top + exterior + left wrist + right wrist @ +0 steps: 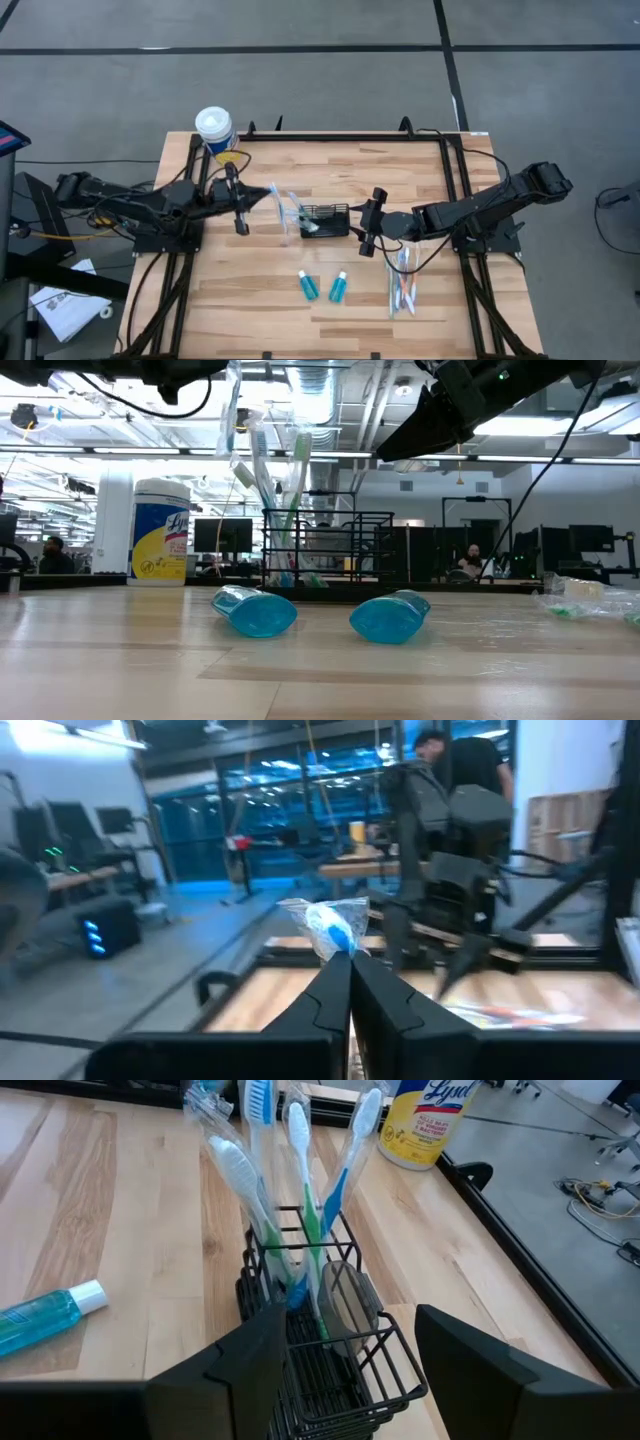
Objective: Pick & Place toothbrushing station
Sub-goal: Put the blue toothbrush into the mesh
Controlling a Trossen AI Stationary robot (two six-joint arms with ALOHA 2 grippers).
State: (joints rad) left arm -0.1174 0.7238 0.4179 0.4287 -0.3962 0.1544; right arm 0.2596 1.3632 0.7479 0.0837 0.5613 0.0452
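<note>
The black wire-mesh basket (325, 218) stands on the table's middle with several toothbrushes (300, 1190) upright in it. My left gripper (260, 204) is just left of the basket, above the table, and shut on a plastic-wrapped blue and white toothbrush (332, 928). My right gripper (356, 223) is open just right of the basket, a finger on either side of its near end (330, 1370); whether they touch it I cannot tell. Two teal bottles (308, 287) (338, 287) lie nearer the table's front. My left gripper pinches the wrapped toothbrush between its two shut fingers (340, 990), coming level from the table's left. The wrapped blue and white end (335, 932) sticks out just past the fingertips. The brush is held above the table (234, 420), hanging nearly upright just left of the basket; its lower end is clear of the other brushes.
A white-lidded canister with a yellow label (214, 128) stands at the far left corner. Several wrapped toothbrushes (402, 285) lie at the front right. The table has a black frame along its edges (330, 137).
</note>
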